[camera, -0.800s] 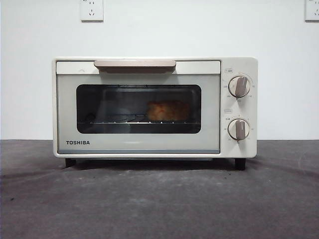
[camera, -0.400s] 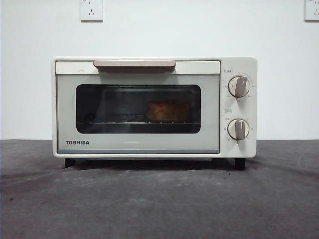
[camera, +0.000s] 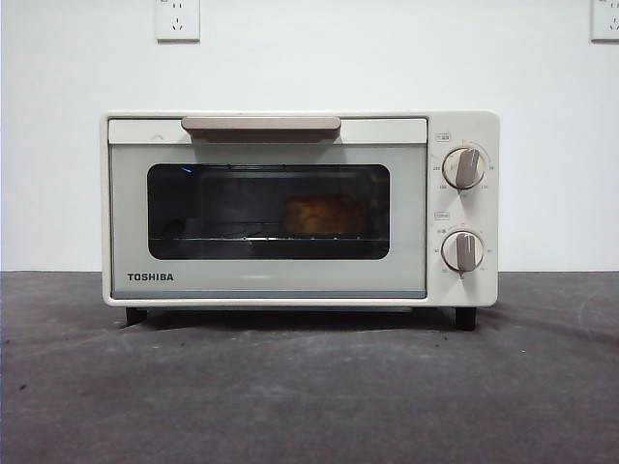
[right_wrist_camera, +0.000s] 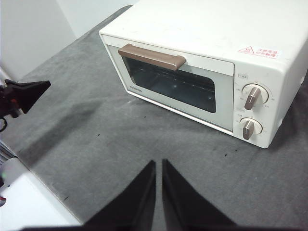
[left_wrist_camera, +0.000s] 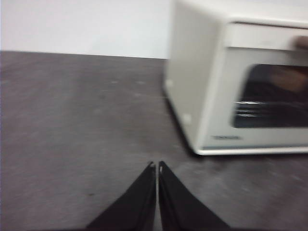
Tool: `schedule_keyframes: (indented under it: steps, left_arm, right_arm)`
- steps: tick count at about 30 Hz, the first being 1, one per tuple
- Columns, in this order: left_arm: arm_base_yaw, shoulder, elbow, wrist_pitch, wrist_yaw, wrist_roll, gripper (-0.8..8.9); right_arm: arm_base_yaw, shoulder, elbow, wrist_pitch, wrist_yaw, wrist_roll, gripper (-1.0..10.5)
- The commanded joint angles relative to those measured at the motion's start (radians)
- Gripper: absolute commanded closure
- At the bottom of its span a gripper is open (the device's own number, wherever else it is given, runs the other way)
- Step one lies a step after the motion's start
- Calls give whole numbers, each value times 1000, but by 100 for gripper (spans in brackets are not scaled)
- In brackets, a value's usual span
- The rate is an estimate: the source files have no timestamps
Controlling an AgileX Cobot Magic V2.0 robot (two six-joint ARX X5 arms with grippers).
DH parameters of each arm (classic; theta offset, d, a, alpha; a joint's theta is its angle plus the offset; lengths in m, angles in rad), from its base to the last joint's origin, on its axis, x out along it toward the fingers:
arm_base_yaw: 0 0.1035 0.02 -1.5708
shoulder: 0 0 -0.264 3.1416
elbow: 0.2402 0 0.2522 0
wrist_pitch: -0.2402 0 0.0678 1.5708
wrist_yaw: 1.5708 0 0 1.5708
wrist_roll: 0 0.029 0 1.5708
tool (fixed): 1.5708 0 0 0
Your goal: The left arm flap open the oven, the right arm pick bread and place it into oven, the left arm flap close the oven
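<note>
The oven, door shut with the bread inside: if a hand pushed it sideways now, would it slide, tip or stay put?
The oven would probably stay put or scoot slightly: it is broad and low on black feet. Tipping seems unlikely, given that wide stance. The dark table looks matte, so the feet may grip rather than slide freely.

Open desk before a shut oven

Bare grey desk (camera: 309,387) in front and at both sides; shut oven (camera: 300,208) door blocking the way to the rack inside.
</note>
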Motion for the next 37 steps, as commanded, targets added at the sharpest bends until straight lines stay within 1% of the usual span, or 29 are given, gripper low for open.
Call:
schedule_keyframes:
  steps: [1,5,12,37]
  left_arm:
    - [2,0,-29,50,-34,-24,801]
    - [3,0,-78,83,-87,-24,801]
    - [4,0,-85,42,-142,-18,801]
    - [3,0,-85,43,-142,-18,801]
  right_arm:
    - [8,1,19,10,0,-6,928]
    - [8,1,19,10,0,-7,928]
    - [8,1,19,10,0,-7,928]
    - [8,1,19,10,0,-7,928]
